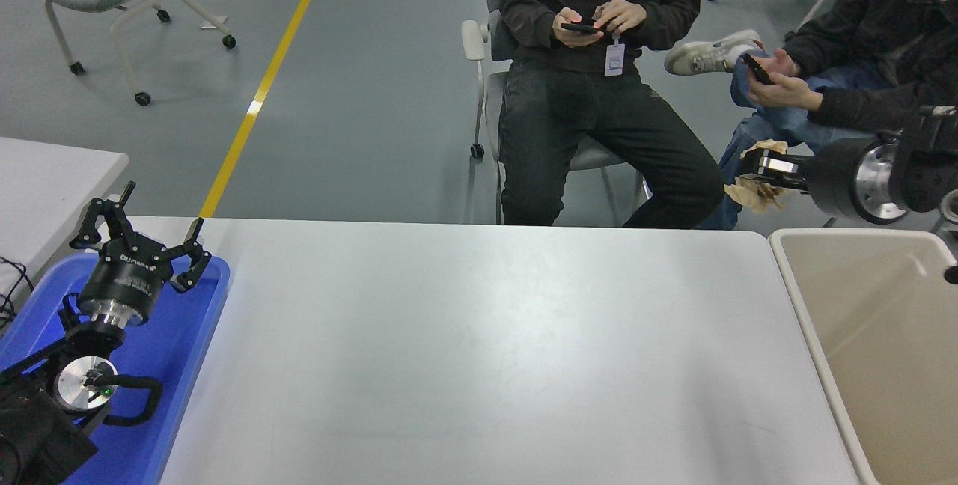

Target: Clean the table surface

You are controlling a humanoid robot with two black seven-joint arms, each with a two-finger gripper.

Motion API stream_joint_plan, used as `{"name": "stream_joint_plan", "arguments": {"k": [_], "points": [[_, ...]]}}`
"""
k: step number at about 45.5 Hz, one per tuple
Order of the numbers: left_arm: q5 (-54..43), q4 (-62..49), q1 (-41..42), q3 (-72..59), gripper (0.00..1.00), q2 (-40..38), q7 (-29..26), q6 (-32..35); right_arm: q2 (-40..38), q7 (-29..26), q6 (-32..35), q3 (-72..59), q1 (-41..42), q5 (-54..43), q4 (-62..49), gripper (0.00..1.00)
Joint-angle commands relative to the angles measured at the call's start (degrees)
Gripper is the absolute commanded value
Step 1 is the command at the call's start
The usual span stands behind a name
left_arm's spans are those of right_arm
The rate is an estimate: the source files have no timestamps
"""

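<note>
Right end effector (757, 174) | clamping crumpled brown paper (754, 191) | left end effector (142, 227) | fingers spread

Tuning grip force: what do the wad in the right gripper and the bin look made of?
Wad in the right gripper: probably brown paper, matte, crumpled with ragged edges. Bin: likely beige plastic, smooth, thin moulded rim with a rounded corner.

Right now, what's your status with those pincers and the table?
Left pincer open, parked over blue plastic tray. Right pincer shut on crumpled brown paper wad, raised past the table's far right corner. Smooth grey-white tabletop bare. Nothing in the way.
</note>
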Motion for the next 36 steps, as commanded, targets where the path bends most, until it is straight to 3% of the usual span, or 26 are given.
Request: {"name": "stream_joint_plan", "arguments": {"k": [1,24,36], "points": [[0.0,0.0,0.0,0.0,1.00,0.0,0.0,0.0,-8.8,0.7,1.0,-0.3,-0.6,-2.3,0.2,0.00],[0.1,0.0,0.0,0.0,1.00,0.0,0.0,0.0,-18.3,4.0,2.1,0.4,-7.2,-4.8,-3.9,0.00],[0.0,0.0,0.0,0.0,1.00,0.0,0.0,0.0,-15.9,6.1,0.4,0.5,-14.0,-3.1,-11.3,0.00]]}}
